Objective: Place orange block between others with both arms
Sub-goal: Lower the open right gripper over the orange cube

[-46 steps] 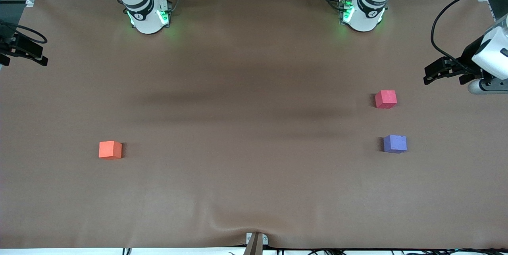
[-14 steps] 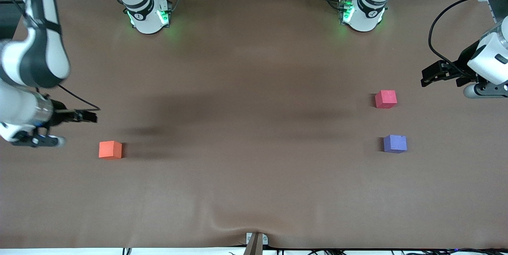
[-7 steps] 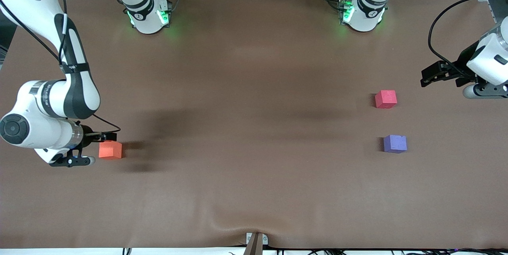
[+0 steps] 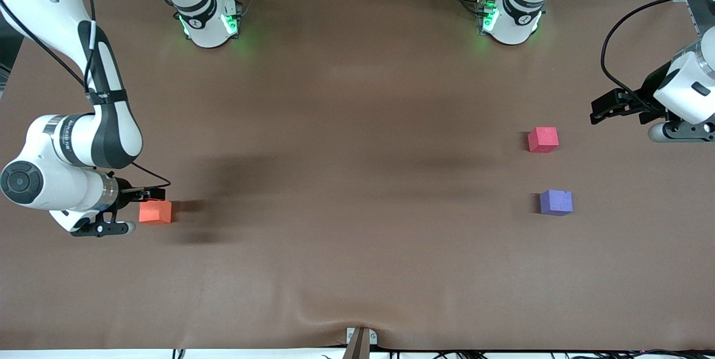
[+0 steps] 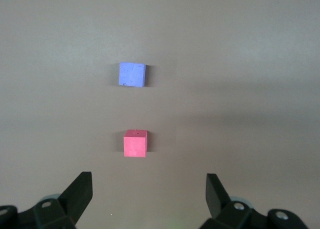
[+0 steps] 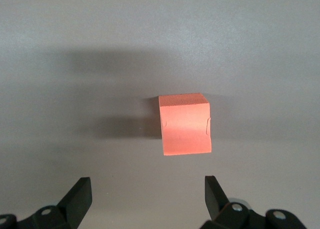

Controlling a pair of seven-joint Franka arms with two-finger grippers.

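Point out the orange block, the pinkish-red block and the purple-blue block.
orange block (image 4: 155, 212), front view, top face.
pinkish-red block (image 4: 543, 139), front view, top face.
purple-blue block (image 5: 132, 74), left wrist view, top face.

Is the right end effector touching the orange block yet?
Apart. In the right wrist view the orange block sits on the table ahead of the open right end effector, with bare table showing between it and both fingertips.

Orange block (image 4: 155, 212) at the right arm's end of the table (image 4: 357, 96); the others (image 4: 543, 139) well apart, at the left arm's end
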